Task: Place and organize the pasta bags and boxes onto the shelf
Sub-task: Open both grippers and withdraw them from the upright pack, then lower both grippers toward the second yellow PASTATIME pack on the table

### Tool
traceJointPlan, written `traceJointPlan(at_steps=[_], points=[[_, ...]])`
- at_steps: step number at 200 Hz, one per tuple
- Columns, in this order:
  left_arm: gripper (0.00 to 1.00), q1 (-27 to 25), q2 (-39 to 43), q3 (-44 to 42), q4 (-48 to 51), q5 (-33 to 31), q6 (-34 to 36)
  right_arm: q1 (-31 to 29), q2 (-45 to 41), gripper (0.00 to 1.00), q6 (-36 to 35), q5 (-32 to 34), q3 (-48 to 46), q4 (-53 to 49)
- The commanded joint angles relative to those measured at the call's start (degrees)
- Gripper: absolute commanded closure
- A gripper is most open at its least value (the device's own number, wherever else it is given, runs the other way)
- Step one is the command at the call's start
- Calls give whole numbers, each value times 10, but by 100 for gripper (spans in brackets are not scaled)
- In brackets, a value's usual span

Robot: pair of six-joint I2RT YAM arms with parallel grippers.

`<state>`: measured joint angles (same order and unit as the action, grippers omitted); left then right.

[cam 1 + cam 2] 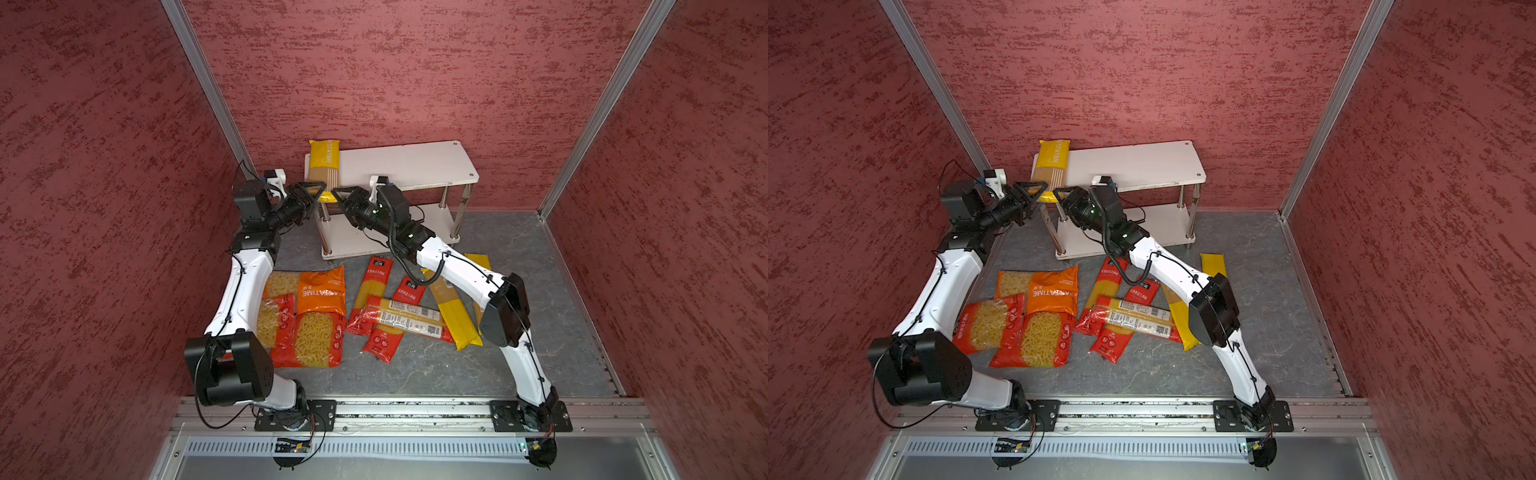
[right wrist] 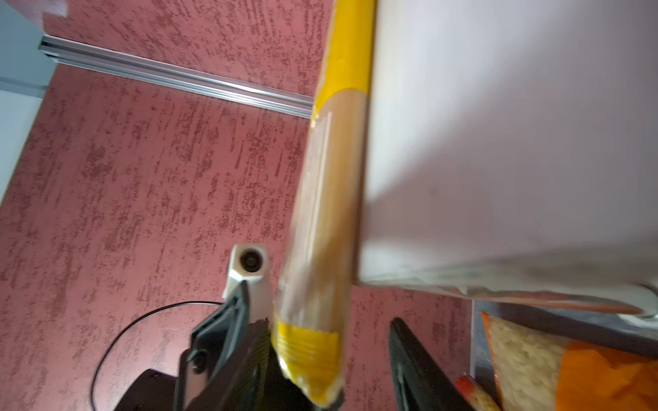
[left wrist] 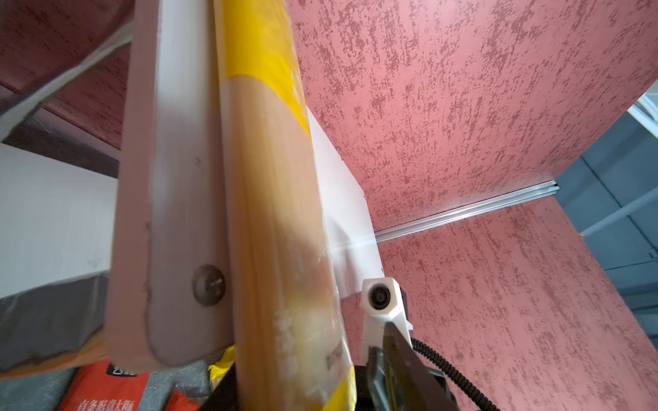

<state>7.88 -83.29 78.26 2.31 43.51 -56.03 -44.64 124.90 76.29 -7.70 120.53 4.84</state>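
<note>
Shelf at the back. One spaghetti pack lies on its top board, left end, its near end overhanging the front edge. Left gripper just left of that end, right gripper just right. On the floor before the shelf: short-pasta bags left, spaghetti bags piled centre, two more packs right.

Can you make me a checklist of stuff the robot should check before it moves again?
1. Yellow pack on the shelf top: ok.
2. Pack fully on: not ok, its near end sticks out over the front edge.
3. Right claw open: ok, jaws stand apart around the pack's end.
4. Left claw open: ok.
5. Room beside the pack: ok.
6. Other packs shelved: not ok, they lie on the table.
</note>
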Motion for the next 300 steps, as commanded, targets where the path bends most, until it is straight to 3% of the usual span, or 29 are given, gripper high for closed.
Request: traceJointPlan(at_steps=[1, 27, 64, 98, 126, 142, 178, 200, 247, 275, 300], points=[[31, 8, 23, -21, 21, -16, 9, 15, -63, 42, -8, -9, -70, 42], [20, 44, 70, -50, 55, -11, 18, 23, -130, 41, -15, 0, -196, 101], [20, 101, 134, -64, 130, -17, 63, 27, -181, 41, -58, -2, -270, 109], [24, 69, 170, -63, 184, -43, 125, 42, -198, 43, -112, -61, -297, 81], [27, -31, 220, -92, 238, -120, 198, 78, -273, 49, -190, -107, -423, 43], [26, -142, 250, -137, 249, -199, 233, 118, -326, 53, -210, -147, -514, 18], [24, -398, 276, -289, 115, -351, 208, 187, -413, 51, -353, -147, -626, -151], [24, -499, 215, -326, 36, -395, 194, 235, -413, 47, -402, -157, -676, -191], [24, -570, 43, -336, -86, -391, 159, 295, -384, 43, -439, -194, -735, -186], [24, -575, -31, -327, -125, -362, 139, 311, -370, 38, -441, -207, -773, -173], [25, -572, -74, -325, -142, -346, 125, 317, -337, 33, -444, -265, -796, -142]])
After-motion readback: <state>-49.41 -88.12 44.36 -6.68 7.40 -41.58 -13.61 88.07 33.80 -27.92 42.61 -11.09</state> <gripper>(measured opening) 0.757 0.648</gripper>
